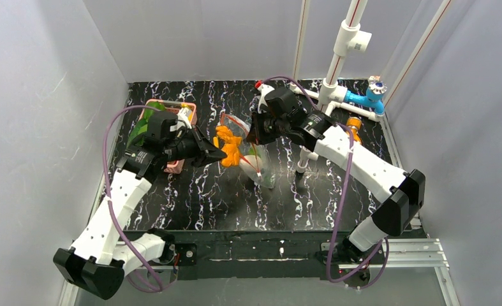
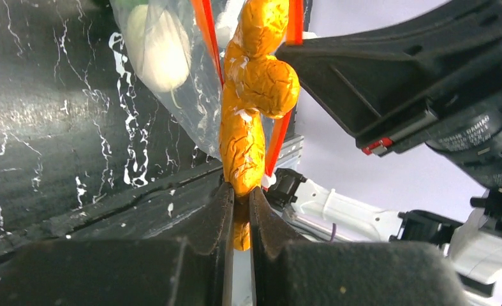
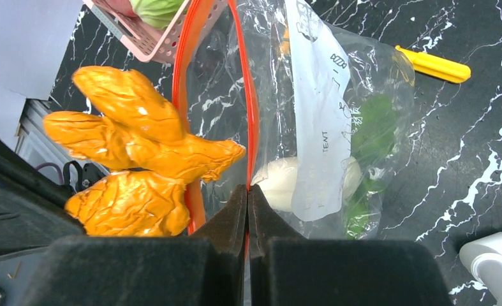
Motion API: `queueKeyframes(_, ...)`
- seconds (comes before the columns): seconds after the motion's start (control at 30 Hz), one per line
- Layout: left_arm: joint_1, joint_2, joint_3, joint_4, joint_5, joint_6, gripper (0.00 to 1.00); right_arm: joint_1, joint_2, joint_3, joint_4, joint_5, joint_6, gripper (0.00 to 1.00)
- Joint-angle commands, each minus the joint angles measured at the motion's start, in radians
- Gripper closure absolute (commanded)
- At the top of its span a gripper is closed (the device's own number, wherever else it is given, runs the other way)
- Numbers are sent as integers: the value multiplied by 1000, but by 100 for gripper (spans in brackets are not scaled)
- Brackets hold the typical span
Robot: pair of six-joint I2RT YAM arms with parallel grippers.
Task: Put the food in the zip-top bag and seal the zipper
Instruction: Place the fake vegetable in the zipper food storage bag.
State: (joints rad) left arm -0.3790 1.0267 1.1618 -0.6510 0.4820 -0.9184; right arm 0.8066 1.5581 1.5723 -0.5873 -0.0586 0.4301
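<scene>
The left fingers are closed tight on one end of a knobby orange plastic food piece. The rest of the piece juts past their tips into the open mouth of the clear crinkly zip-top bag, touching its orange-red zipper strip. The right fingers are pinched together on the bag's rim at that strip, holding the mouth up above the black marbled desk. A white radish and a green piece lie inside the bag. A pink mesh basket sits just beyond the bag's mouth.
</scene>
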Motion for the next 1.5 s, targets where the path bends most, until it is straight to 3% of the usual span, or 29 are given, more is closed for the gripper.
queueKeyframes(0.0, -5, -5, -20, 11, -19, -127, 100, 10, -58, -24, 85, 43, 4, 99)
queueKeyframes(0.27, -7, 27, -80, 92, -42, -342, 100, 49, -81, -74, 149, 84, -11, 99)
queueKeyframes(0.8, -23, 161, -51, 125, -177, -399, 100, 78, -100, -72, 167, 33, -23, 99)
queueKeyframes(1.07, -51, 212, -35, 204, -147, -333, 100, 78, -102, -81, 167, 33, -22, 99)
queueKeyframes(1.2, -64, 195, -59, 240, -138, -274, 71, 78, -103, -83, 175, 30, -18, 99)
queueKeyframes(1.47, -69, 158, -76, 262, -128, -178, 56, 78, -109, -104, 190, 25, -1, 99)
